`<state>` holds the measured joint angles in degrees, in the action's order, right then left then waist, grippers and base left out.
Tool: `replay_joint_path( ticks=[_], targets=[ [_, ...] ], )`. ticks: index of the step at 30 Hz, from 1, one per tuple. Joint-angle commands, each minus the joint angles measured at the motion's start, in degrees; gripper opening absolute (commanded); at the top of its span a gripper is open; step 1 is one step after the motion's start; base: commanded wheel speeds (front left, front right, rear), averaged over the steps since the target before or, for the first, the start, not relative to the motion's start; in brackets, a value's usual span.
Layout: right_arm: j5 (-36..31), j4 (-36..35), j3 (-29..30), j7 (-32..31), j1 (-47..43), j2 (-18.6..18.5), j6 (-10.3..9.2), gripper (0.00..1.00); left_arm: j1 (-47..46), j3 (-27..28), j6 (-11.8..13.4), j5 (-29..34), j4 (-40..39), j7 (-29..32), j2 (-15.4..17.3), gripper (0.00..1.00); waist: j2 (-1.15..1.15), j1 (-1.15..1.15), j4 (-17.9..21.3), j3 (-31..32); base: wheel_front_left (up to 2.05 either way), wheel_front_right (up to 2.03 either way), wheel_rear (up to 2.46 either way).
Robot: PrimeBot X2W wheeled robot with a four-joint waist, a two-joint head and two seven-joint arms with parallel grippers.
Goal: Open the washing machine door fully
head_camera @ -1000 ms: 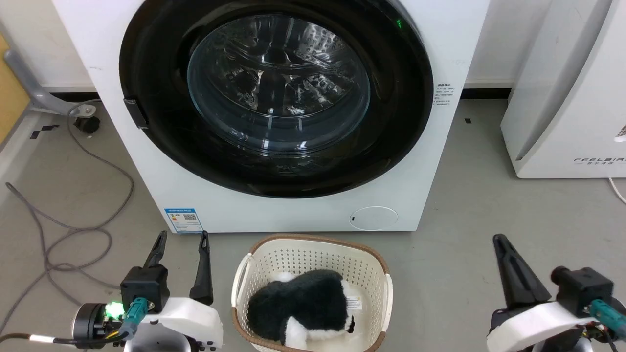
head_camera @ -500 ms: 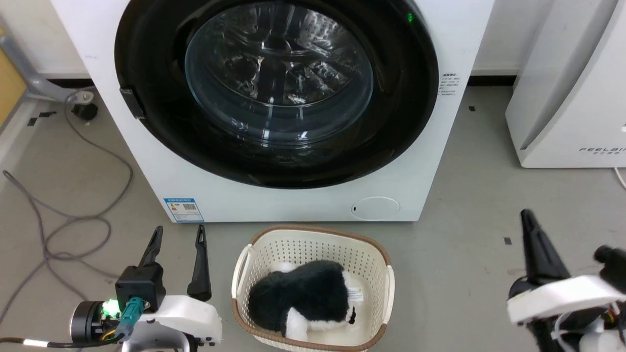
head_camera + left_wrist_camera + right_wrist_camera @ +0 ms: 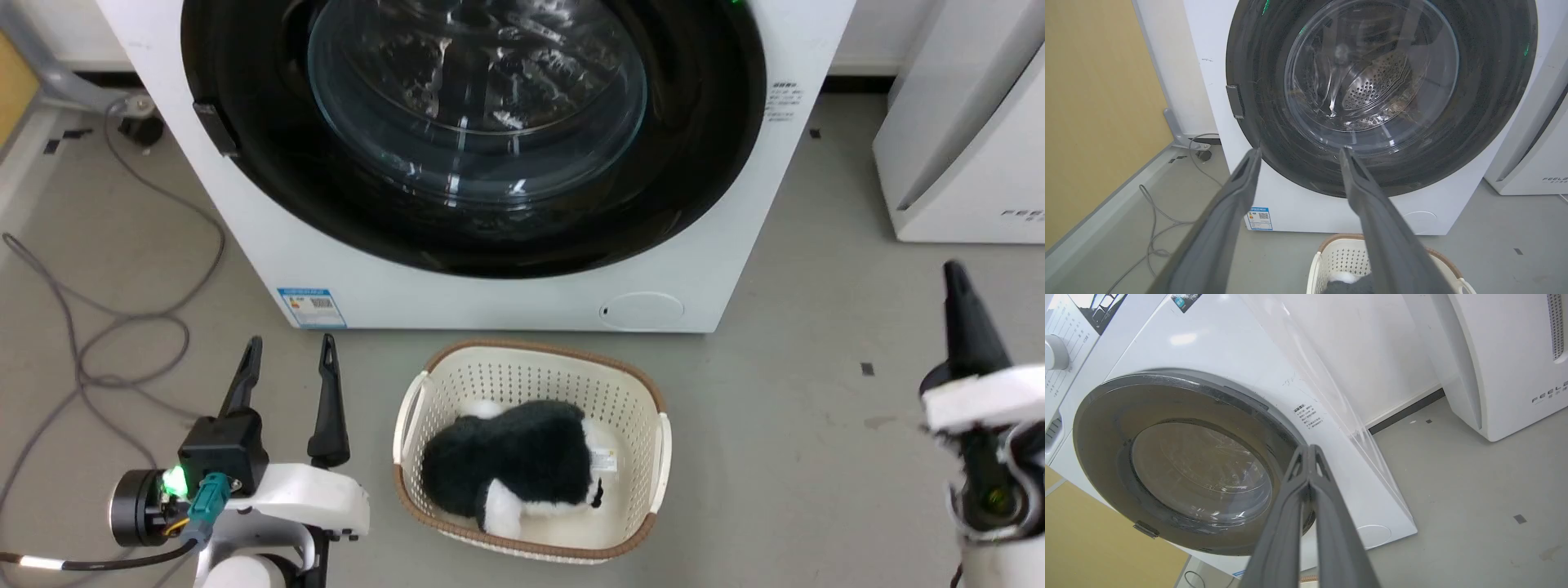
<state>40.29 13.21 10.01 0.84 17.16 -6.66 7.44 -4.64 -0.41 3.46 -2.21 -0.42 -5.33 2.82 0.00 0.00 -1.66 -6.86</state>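
**Door shut, nothing begun: both sets of fingers well short of the washing machine.**

You had the washing machine door point(image 3: 478, 106) lying flush in the front of the washing machine point(image 3: 506, 302). No gap showed round its black rim from any view, so by my reckoning the whole swing was left to do. Left fingers point(image 3: 328, 408) stood apart and empty, low before the machine's lower left corner, pointing toward the door but well clear of it. Right fingers point(image 3: 1288, 522) were pressed together, tips meeting, holding nothing. They sat off the machine's right side, likewise well apart from the door. A small grey tab point(image 3: 214, 131) sat on the rim toward the machine's left side; I could not tell whether it was the handle. Basket point(image 3: 531, 380) sat just before the machine's foot.
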Motion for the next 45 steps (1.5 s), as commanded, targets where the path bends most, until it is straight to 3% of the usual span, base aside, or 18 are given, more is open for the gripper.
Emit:
replay_joint_path(
  ticks=[1,9,23,45],
  targets=[
    [2.5,1.4,0.6,-0.4,2.8,-0.9,0.02,0.00,-1.1,0.0,0.4,-0.3,-0.5,-0.7,0.0,1.00,0.00,0.00,-0.4,-0.9,0.00,0.00,0.00],
    [8.8,8.2,0.2,-1.4,13.3,-4.5,0.03,0.00,-3.2,-0.5,1.2,-0.9,-1.0,-1.7,0.0,1.00,0.00,0.00,-1.7,-4.6,0.00,0.00,0.00],
    [14.2,18.2,-3.2,-1.5,29.2,-8.6,0.03,0.00,-5.7,-2.1,3.0,-2.4,-1.4,-3.3,0.0,1.00,0.00,0.00,-4.2,-9.7,0.00,0.00,0.00],
    [22.0,32.0,-10.9,-5.5,48.4,-11.1,0.04,0.00,-9.3,-3.8,5.9,-4.8,-1.9,-5.9,0.1,1.00,0.00,0.00,-7.8,-15.8,0.00,0.00,0.00]
  ],
)
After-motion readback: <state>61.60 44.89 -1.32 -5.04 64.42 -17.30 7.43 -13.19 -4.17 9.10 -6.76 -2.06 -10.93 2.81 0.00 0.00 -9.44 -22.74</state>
